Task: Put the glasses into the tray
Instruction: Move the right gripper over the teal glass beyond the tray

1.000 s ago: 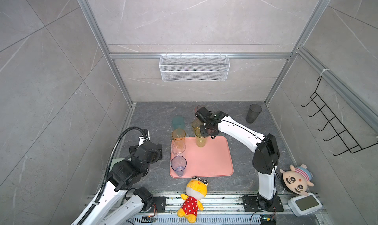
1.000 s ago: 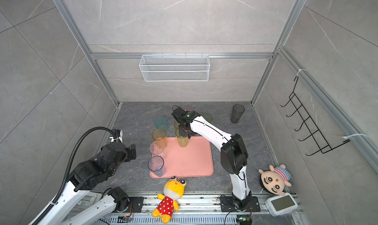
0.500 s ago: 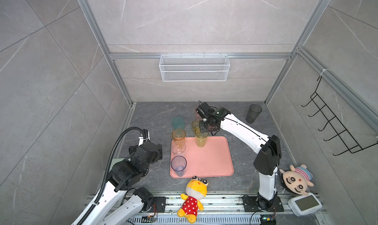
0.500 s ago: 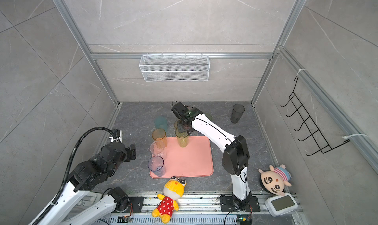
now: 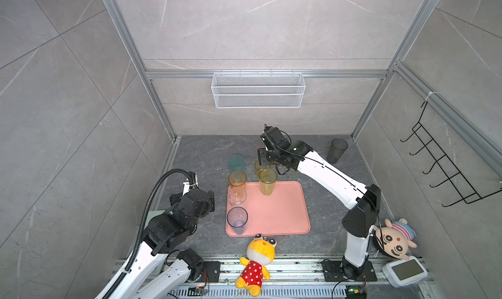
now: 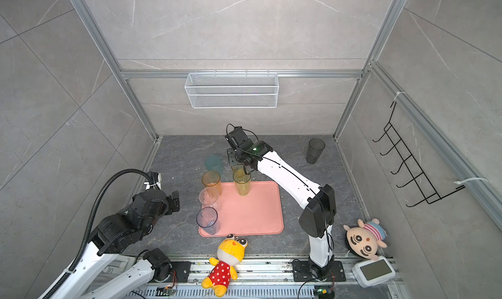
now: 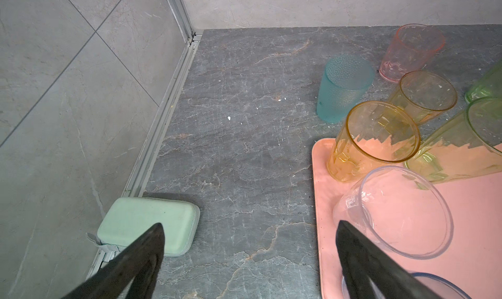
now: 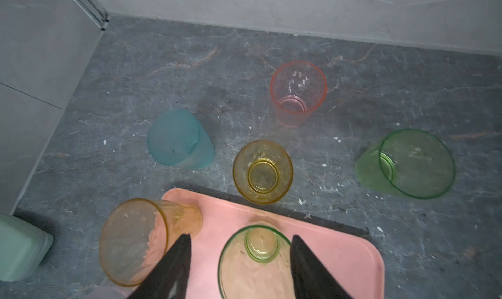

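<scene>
The salmon-pink tray (image 5: 285,210) (image 8: 339,248) holds several glasses: an amber one (image 5: 237,179), a clear one (image 5: 237,195), a blue one (image 5: 237,220) and a tall yellow-green one (image 5: 267,182) (image 8: 255,257). My right gripper (image 8: 240,239) (image 5: 261,159) hovers open above the yellow-green glass, its fingers clear of the rim on both sides. Off the tray, on the floor, stand a teal glass (image 8: 179,137), a short yellow glass (image 8: 262,171), a pink glass (image 8: 297,92), a green glass (image 8: 407,163) and a smoky grey glass (image 5: 336,149). My left gripper (image 7: 250,225) (image 5: 206,200) is open and empty, left of the tray.
A mint-green case (image 7: 146,224) lies by the left wall. A white mesh basket (image 5: 258,90) hangs on the back wall and a black hook rack (image 5: 448,170) on the right wall. A yellow plush (image 5: 258,257), a doll (image 5: 396,238) and a small screen (image 5: 404,271) lie along the front.
My right gripper has opened off the yellow-green glass, left it standing on the tray, and drawn up and back. The left arm has not moved.
</scene>
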